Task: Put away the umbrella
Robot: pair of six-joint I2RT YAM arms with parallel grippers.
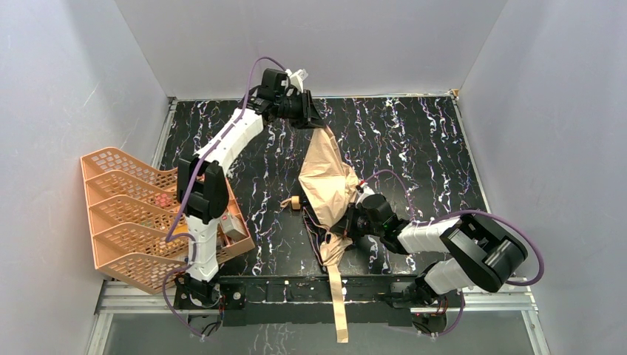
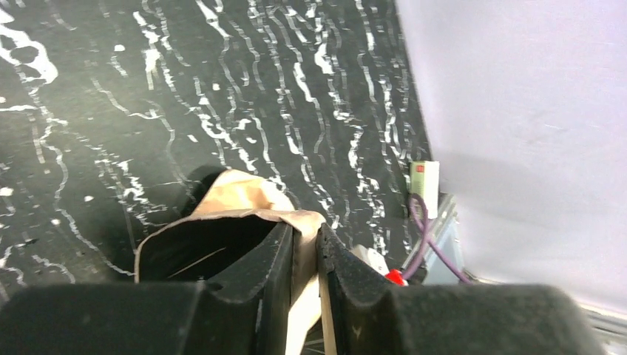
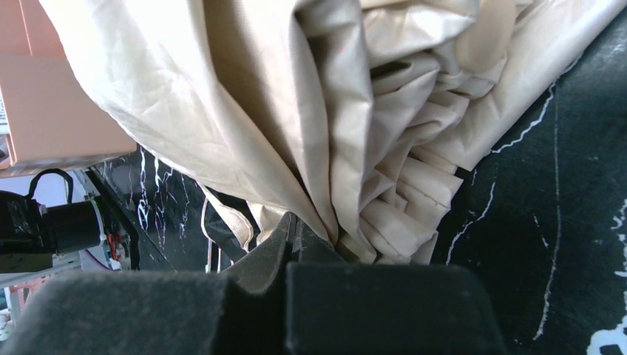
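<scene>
The umbrella (image 1: 325, 177) lies half folded in the middle of the black marbled table, tan side out. Its small tan handle (image 1: 296, 201) points left and its tan strap (image 1: 339, 303) trails over the near edge. My left gripper (image 1: 314, 118) is at the canopy's far tip and holds it raised. In the left wrist view a fold of tan fabric (image 2: 244, 200) runs between the nearly closed fingers of that gripper (image 2: 304, 229). My right gripper (image 1: 353, 220) is against the bunched canopy's right side. It is shut (image 3: 299, 222), with the pleated tan folds (image 3: 333, 111) converging at its tip.
An orange mesh tray rack (image 1: 140, 214) stands at the table's left edge, with a small box (image 1: 233, 225) at its right end. Grey walls close in the table on three sides. A purple cable (image 2: 421, 222) runs along each of my arms.
</scene>
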